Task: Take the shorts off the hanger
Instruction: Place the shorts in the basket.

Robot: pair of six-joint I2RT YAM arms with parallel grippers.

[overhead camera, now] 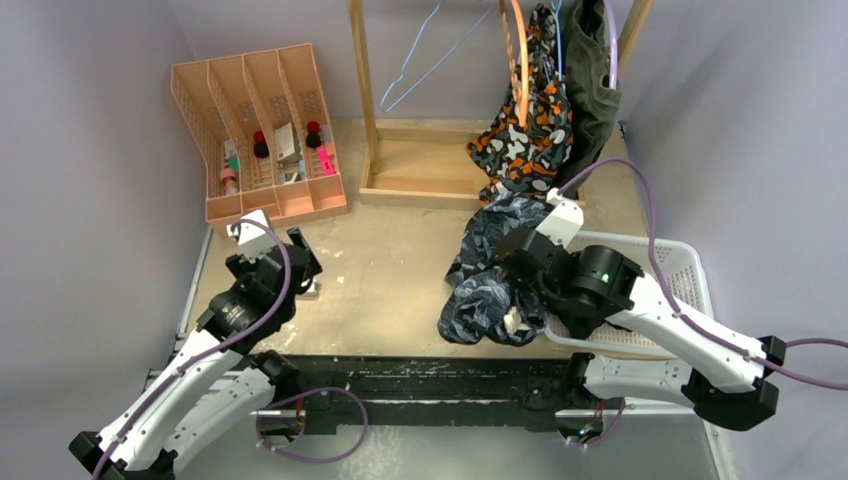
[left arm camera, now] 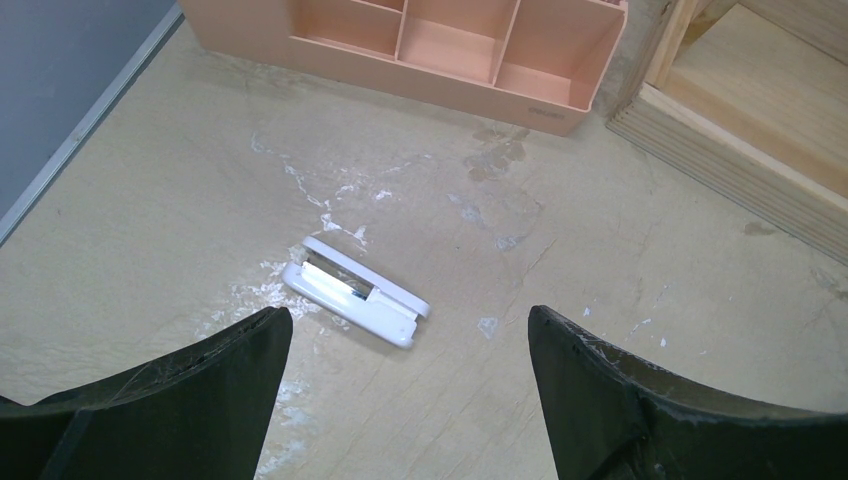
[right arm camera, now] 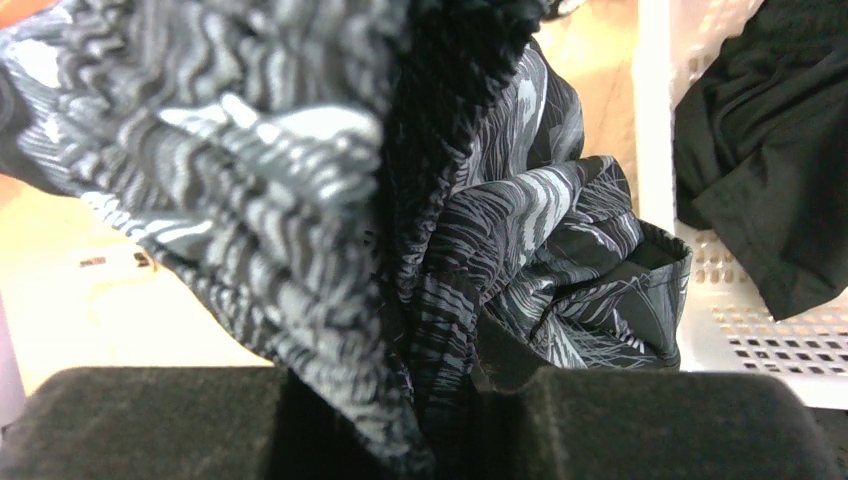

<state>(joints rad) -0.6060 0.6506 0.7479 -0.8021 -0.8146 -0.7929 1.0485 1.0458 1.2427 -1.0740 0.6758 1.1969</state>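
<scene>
My right gripper point(overhead camera: 520, 278) is shut on the dark blue-grey patterned shorts point(overhead camera: 487, 270), which hang from it beside the basket. In the right wrist view the fabric point(right arm camera: 300, 170) is pinched between my jaws point(right arm camera: 440, 400). The orange-white-black camouflage shorts point(overhead camera: 525, 130) hang on an orange hanger point(overhead camera: 520, 60) on the rack. The olive green shorts point(overhead camera: 590, 85) hang to their right. The black shorts point(right arm camera: 765, 150) lie in the white basket point(right arm camera: 740, 330). My left gripper point(left arm camera: 410, 325) is open and empty above the table at the left point(overhead camera: 300, 262).
A wooden rack point(overhead camera: 365, 100) stands at the back with an empty blue hanger point(overhead camera: 420, 55). A peach desk organizer point(overhead camera: 260, 130) holding small items sits back left. A small white device point(left arm camera: 355, 292) lies on the table just ahead of my left gripper. The white basket point(overhead camera: 690, 275) stands at the right.
</scene>
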